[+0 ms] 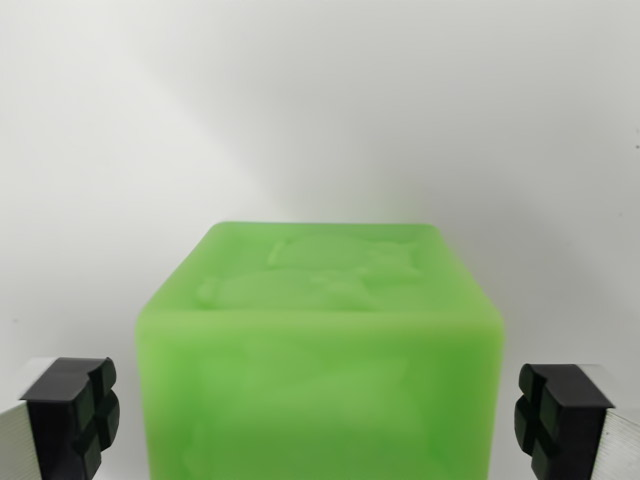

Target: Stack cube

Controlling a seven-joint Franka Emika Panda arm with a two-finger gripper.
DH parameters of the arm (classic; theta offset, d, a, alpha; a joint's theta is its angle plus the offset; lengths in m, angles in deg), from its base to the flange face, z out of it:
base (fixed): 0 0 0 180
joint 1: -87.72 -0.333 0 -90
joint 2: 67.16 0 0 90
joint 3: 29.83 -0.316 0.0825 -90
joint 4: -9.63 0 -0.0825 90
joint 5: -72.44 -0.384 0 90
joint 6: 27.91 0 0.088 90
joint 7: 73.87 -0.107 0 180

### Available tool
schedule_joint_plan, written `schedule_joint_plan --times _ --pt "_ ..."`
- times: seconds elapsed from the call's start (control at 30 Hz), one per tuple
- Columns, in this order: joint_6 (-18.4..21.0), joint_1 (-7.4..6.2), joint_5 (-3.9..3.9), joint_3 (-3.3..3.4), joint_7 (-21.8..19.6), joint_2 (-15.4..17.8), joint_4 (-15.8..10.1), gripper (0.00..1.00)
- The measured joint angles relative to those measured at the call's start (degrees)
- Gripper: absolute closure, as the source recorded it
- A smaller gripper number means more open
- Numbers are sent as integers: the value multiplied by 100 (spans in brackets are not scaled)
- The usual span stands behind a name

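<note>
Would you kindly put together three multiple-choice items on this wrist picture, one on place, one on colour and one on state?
1. Where does the cube sit relative to the fingers?
A. Between them
B. Beyond the finger on the wrist view's right
C. Above them, lifted off the surface

2. What colour is the cube?
A. Red
B. Green
C. Blue

3. How does the gripper stand?
A. Shut on the cube
B. Open, pads clear of the cube's sides
C. Shut with nothing in it

Answers:
1 A, a finger shows at each side of the cube.
2 B, its faces are translucent green.
3 B, a strip of white surface shows between each pad and the cube.
</note>
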Motion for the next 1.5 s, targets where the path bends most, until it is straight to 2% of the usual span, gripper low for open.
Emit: schedule_joint_plan --times 0.27,0.3,1.5 --pt "-89 -26 0 32 0 -132 42 0" --pt "-92 -28 0 34 0 -138 45 100" --pt "-95 -33 0 38 0 -142 51 100"
